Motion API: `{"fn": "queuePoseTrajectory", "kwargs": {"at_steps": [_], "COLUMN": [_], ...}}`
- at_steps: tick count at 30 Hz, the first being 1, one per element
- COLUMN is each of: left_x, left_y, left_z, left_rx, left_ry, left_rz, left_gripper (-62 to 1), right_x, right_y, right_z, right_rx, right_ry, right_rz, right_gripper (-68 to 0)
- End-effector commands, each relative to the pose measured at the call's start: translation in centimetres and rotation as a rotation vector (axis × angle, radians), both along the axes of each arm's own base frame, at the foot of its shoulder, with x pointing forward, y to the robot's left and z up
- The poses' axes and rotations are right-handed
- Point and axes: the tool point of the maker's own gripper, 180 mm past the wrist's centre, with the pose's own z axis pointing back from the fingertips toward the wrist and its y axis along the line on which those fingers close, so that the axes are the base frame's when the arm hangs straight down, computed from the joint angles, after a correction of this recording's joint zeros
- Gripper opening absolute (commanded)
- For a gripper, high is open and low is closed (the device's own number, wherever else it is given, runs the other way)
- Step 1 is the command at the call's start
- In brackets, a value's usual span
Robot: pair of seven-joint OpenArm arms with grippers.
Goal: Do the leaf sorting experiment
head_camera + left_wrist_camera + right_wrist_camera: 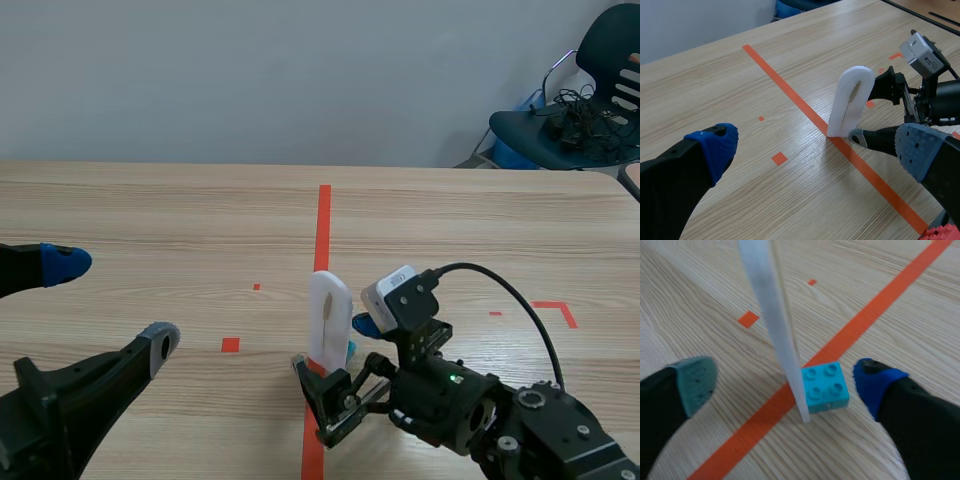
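A pale wooden worktop [150, 210] crossed by an orange-red tape line carries the set-up, with a dark chair [575, 115] draped in cables standing behind its far corner. The right arm's end effector [784, 385] sits low on the worktop with its fingers spread wide apart, gripping nothing. The left arm's end effector [110, 303] is likewise spread wide and holds nothing, well apart from the other arm. Between the right end effector's two pads a tall white round-topped panel [328, 320] stands upright on the tape line, clear of both pads; from the left end effector it lies ahead, nearer the grey-padded finger. A thin tan sliver [855, 92] runs lengthwise down the panel's face. A small cyan studded block [825, 385] rests flat on the tape line, touching the foot of the panel and just beside the right end effector's blue pad [875, 385]. A red studded piece [940, 233] shows only in part, beneath the left end effector's grey-padded finger.
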Motion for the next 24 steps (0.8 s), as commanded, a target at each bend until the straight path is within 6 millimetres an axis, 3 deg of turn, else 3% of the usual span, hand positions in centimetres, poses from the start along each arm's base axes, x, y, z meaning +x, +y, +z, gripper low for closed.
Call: {"fn": "queuePoseTrajectory", "kwargs": {"at_steps": [1,3,9,14,19,24], "left_x": [0.3,0.5,1.0,1.0,1.0,1.0], "left_y": [0.0,0.0,0.0,0.0,0.0,0.0], "left_z": [0.6,0.8,1.2,1.2,1.2,1.2], "left_rx": [-0.017,-0.017,-0.017,-0.016,-0.016,-0.016], "left_ry": [-0.023,-0.031,-0.053,-0.052,-0.052,-0.052], "left_rz": [0.005,0.005,0.005,0.005,0.005,0.005], "left_gripper": [1.4,1.4,1.4,1.4,1.4,1.4], "right_x": [1.1,1.1,1.1,1.9,3.4,3.9], "right_y": [-0.3,-0.2,-0.2,-1.7,-7.4,-15.3], "right_z": [1.7,1.6,1.6,3.2,7.8,10.0], "right_rx": [0.015,0.008,0.007,0.003,-0.04,-0.136], "right_ry": [-0.058,-0.058,-0.058,-0.106,-0.208,-0.235], "right_rz": [-0.022,-0.023,-0.022,-0.043,-0.154,-0.318], "right_gripper": [-29.7,-39.7,-60.2,-62.5,-62.5,-62.5]}}
